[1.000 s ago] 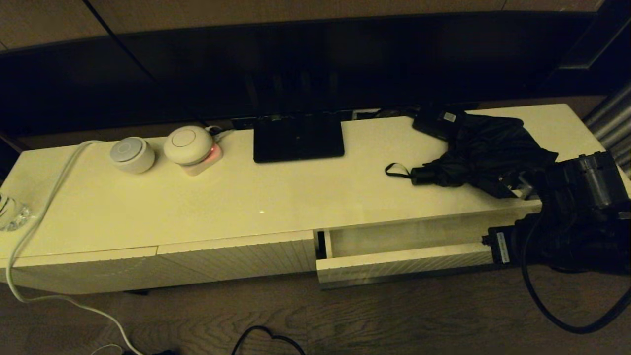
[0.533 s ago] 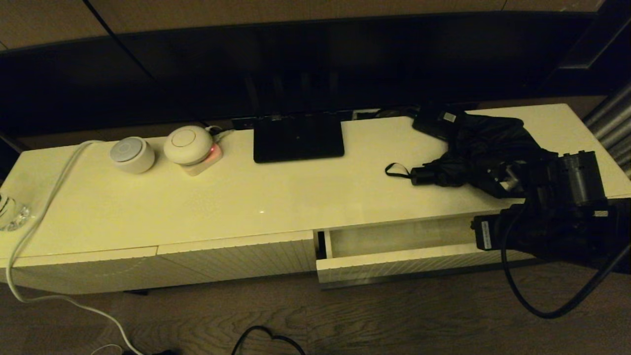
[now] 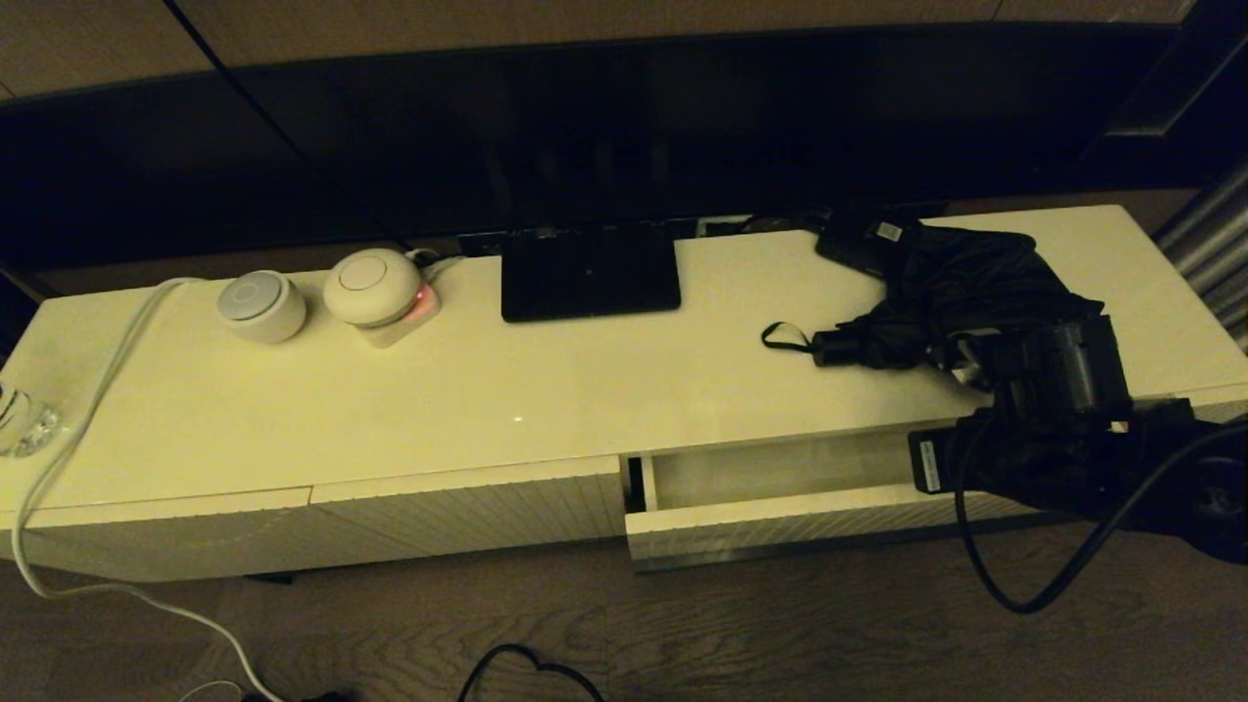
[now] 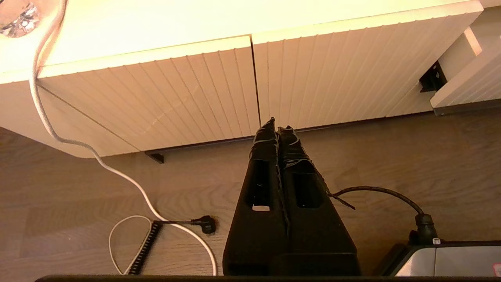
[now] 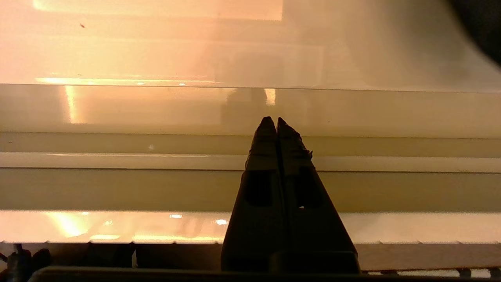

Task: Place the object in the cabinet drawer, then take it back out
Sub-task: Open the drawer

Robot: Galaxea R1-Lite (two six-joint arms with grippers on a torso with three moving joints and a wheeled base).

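Note:
The black folding umbrella (image 3: 960, 292) lies on the cabinet top at the right, handle and wrist loop (image 3: 785, 338) pointing left; the right wrist view shows only a dark corner of it (image 5: 487, 27). Below it, the cabinet drawer (image 3: 780, 522) stands partly pulled out, its pale interior (image 5: 117, 188) bare. My right arm (image 3: 1058, 390) hangs over the drawer's right end, just in front of the umbrella. Its gripper (image 5: 276, 120) is shut and holds nothing. The left gripper (image 4: 277, 127), shut and empty, hangs low over the floor before the closed ribbed panels (image 4: 195, 90).
A flat black stand (image 3: 590, 273) and a small black box with a white label (image 3: 868, 239) sit at the back of the top. Two round white devices (image 3: 261, 304) (image 3: 372, 286) and a white cable (image 3: 88, 390) lie left. Cables trail on the floor (image 4: 176, 223).
My right arm has moved left and in toward the cabinet, from beside the drawer's right end to over it and close to the umbrella. Drawer and umbrella have not moved.

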